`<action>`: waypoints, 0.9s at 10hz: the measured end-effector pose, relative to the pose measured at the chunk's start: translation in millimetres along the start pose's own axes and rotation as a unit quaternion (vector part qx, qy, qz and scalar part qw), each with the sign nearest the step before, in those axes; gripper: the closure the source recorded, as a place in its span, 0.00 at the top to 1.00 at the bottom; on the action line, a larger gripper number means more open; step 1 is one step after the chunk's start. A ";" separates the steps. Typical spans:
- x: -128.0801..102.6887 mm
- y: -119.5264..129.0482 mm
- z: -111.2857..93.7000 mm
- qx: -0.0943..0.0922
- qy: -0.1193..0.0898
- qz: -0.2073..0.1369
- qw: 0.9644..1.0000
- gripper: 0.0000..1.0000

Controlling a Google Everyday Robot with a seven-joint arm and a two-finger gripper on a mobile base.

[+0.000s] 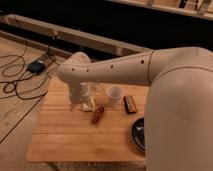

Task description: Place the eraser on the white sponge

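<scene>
**At the bench's left end: gripper by the sponge, eraser not yet fetched**

On the floor at far left lie dark cables (pixel 15 82), which are no concern of ours. Over the left part of the wooden bench (pixel 65 142) the gripper (pixel 80 100) hangs high off the long pale arm. Its jaws are part open. At its lower right shows a cream pad that we take for the white sponge (pixel 90 106). Next comes a reddish-brown sausage-shaped thing (pixel 97 114), then a white cup (pixel 114 95). The eraser (pixel 130 104) lies flat on the bench just right of the cup and well apart from the sponge. A dark round dish (pixel 138 135) sits farthest right, partly hidden by the arm.

We judge the step in hand to be the reach for the eraser. To do it well, we should stay high and pass above the cup, not through it. We then come down square across the eraser's narrow width and leave the sausage-shaped thing alone.
</scene>
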State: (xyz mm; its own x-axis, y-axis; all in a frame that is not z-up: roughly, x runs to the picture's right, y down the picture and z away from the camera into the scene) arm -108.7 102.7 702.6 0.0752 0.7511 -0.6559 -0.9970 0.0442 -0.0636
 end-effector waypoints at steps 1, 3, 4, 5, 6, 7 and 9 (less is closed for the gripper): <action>-0.2 -0.9 0.0 0.000 0.000 0.000 1.000 0.65; -7.0 -19.2 4.3 -0.010 -0.004 0.006 1.000 0.65; -11.8 -34.9 8.4 -0.018 -0.007 0.008 1.000 0.65; -16.5 -50.4 12.5 -0.026 -0.010 0.007 1.000 0.65; -21.0 -67.6 17.6 -0.033 -0.013 0.003 0.999 0.65; -25.3 -89.3 24.4 -0.037 -0.015 -0.006 0.999 0.65; -29.9 -123.2 36.6 -0.041 -0.014 -0.025 0.999 0.65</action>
State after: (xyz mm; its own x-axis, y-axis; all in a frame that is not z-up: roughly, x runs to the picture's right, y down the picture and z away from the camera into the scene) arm 11.2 98.9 757.6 0.1231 0.7675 -0.6291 -0.9870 0.0289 -0.1579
